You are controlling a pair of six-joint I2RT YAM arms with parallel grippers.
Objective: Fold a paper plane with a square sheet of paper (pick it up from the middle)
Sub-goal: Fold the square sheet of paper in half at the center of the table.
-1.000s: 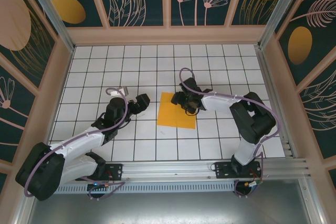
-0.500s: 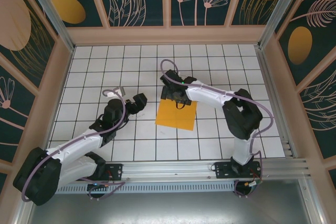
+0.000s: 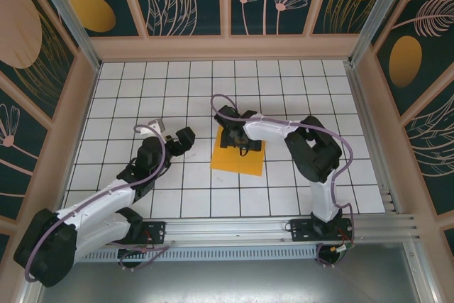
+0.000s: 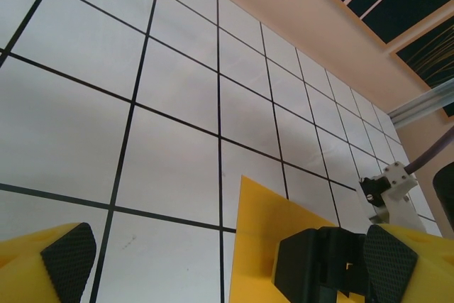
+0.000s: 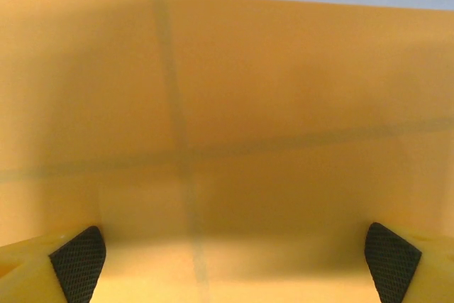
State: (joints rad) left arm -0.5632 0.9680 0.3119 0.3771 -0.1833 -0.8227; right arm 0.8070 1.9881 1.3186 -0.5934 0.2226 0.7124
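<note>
Right end effector (image 3: 236, 141) spread wide, low over square sheet of paper (image 3: 241, 162)

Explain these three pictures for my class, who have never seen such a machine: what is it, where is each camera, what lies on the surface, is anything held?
These are two robot arms bolted at the near edge of a white black-gridded table. The overhead picture looks down on both; the other two come from wrist cameras, so their own fingertips show at the bottom. On the table lies one flat square sheet of orange-yellow paper. The right end effector is over its far half, open; the left end effector, also open, stands beside the sheet. Nothing is held.
</note>
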